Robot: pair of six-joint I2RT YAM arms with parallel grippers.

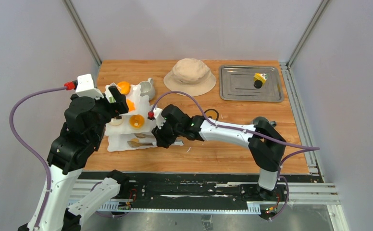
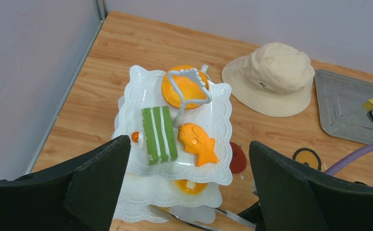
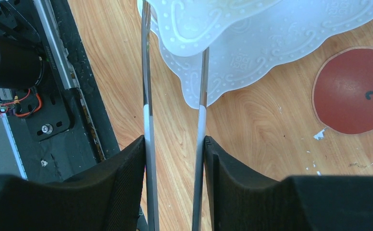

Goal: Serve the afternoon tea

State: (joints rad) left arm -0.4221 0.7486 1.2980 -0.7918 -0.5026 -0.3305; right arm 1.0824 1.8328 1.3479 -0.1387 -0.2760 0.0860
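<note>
Three-tier stand [image 2: 221, 120] — white, wavy-edged, at the left-centre of the desk [image 1: 223, 154]. Top tier: green striped cake [image 2: 159, 134], orange fish pastry [image 2: 197, 143], round orange pastry [image 2: 187, 86]. The tier below holds a yellow tart [image 2: 190, 186]. Grey mug [image 1: 147, 88] just behind the stand.

Left end effector [image 2: 189, 142] — above the top tier, fingers spread wide, holding nothing.

Right end effector [image 3: 175, 142] — closed on the metal tongs [image 3: 147, 115], whose arms reach under the stand's edge.

Beige hat [image 1: 190, 76] and metal tray [image 1: 242, 89] sit at the far side.
</note>
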